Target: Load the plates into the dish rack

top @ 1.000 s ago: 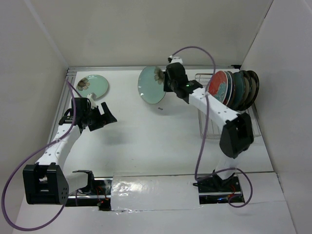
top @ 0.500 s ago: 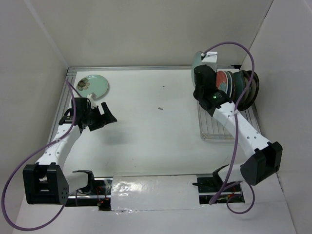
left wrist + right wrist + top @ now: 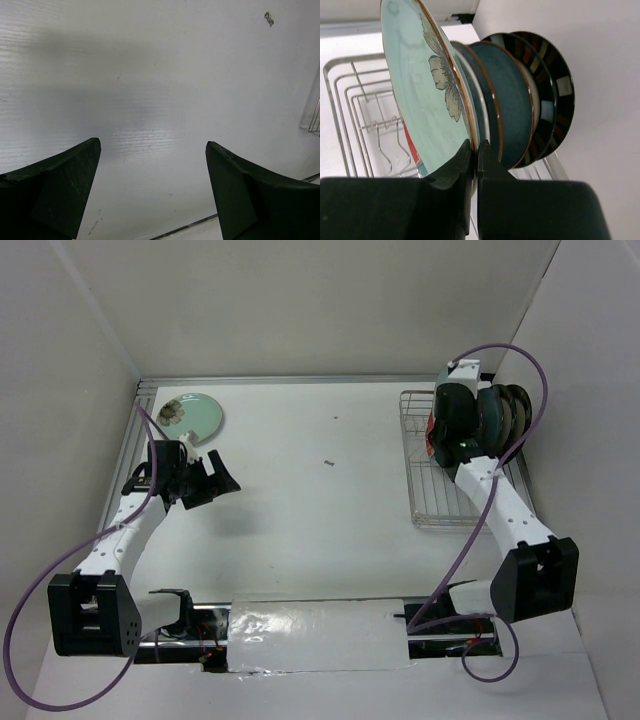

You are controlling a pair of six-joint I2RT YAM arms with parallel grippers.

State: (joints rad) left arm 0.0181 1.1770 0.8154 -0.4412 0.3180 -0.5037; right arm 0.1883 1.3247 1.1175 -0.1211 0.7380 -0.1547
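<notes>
My right gripper (image 3: 475, 150) is shut on the rim of a pale mint plate with a dark flower (image 3: 420, 95), held upright over the silver wire dish rack (image 3: 432, 485). Behind it in the rack stand teal plates (image 3: 512, 105) and dark striped-rim plates (image 3: 550, 95); a red plate (image 3: 410, 145) peeks out below the mint one. In the top view the right gripper (image 3: 452, 420) hides the held plate, and the racked plates (image 3: 503, 412) stand at the rack's far end. A second mint plate (image 3: 187, 412) lies flat at the table's far left. My left gripper (image 3: 215, 478) is open and empty just below it.
White walls close in the table on the left, back and right. A small dark speck (image 3: 328, 462) lies mid-table. The rack's near rows of tines (image 3: 370, 125) hold nothing. A foil-covered strip (image 3: 320, 625) runs along the near edge between the arm bases.
My right arm has carried the mint plate from mid-table rightward to the rack and now holds it upright against the racked plates. The left arm has not moved.
</notes>
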